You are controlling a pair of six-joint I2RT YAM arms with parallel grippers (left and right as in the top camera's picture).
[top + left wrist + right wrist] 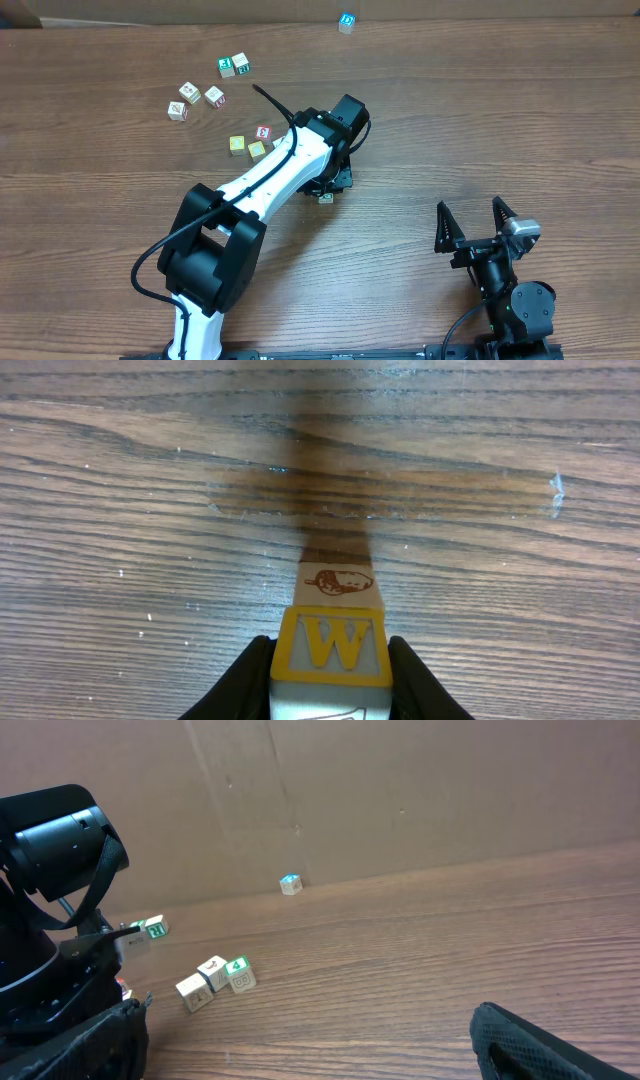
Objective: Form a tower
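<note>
The left gripper (330, 660) has a yellow-edged W cube (330, 645) between its black fingers (245, 682), jaws starting to open. Just past the W cube sits a cube with a brown picture (340, 582). The pair forms the tower (326, 197), under the left arm near the middle of the table (500, 100); whether the two touch cannot be told. The right gripper (468, 215) stands spread wide and empty near the front right edge. Loose cubes (213, 96) lie scattered far left on the wood grain, and a blue cube (346, 22) sits by the cardboard wall (400, 790).
</note>
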